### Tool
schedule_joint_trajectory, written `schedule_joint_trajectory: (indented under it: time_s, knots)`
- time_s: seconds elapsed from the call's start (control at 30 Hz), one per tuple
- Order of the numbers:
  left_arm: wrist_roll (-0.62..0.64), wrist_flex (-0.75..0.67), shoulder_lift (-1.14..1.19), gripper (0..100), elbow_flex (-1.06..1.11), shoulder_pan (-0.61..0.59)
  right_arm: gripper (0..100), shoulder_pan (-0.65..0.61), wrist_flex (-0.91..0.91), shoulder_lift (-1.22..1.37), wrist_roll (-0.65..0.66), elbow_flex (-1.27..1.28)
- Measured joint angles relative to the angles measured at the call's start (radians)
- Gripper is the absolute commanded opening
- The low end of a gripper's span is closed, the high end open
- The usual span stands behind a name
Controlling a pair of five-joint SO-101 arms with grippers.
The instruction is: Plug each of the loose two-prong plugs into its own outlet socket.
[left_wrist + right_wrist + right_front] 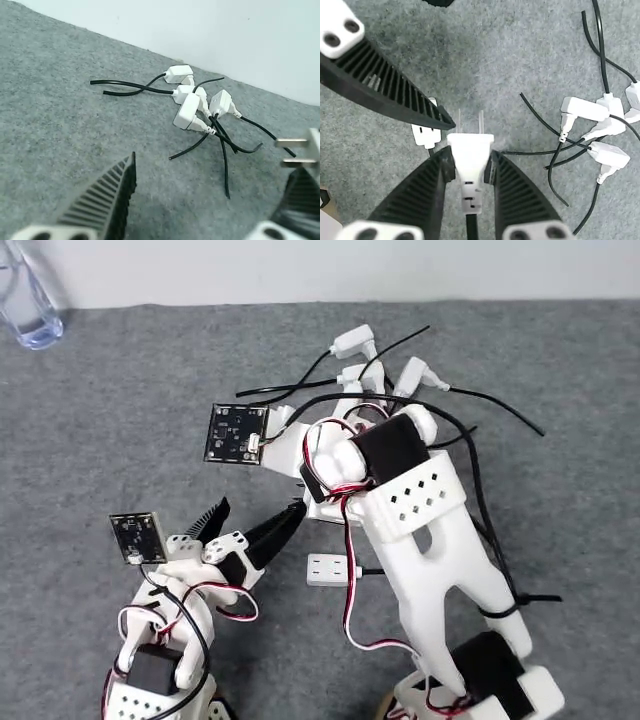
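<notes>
My right gripper (469, 157) is shut on a white two-prong plug (470, 145), prongs pointing away from the wrist, well above the grey carpet. A small white outlet socket (425, 136) lies close beside it, partly hidden by a black finger (385, 87) of the other arm. In the high view a white socket block (330, 569) lies between the two arms. My left gripper (215, 167) is open with nothing in it; the held plug's prongs (292, 151) show beside its finger. Several white plugs (355, 342) (189, 111) already in sockets, with black cords, lie in a tangle farther back.
A clear plastic container (28, 310) stands at the back left corner by the white wall (300, 270). Black cords (500, 405) trail over the carpet to the right of the right arm (430, 540). Open carpet (110, 410) lies to the left.
</notes>
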Motion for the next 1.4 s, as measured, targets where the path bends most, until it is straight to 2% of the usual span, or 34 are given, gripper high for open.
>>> schedule_joint_trajectory:
  time_s: [0.43,0.87,1.4]
  knots:
    - [0.0,0.0,0.0,43,0.0,0.0,0.9,0.181,-0.011,0.0,0.068,0.112]
    - [0.0,0.0,0.0,43,0.0,0.0,0.9,0.021,-0.012,0.0,0.032,0.164]
    - [0.0,0.0,0.0,43,0.0,0.0,0.9,-0.003,-0.014,0.0,-0.029,0.104]
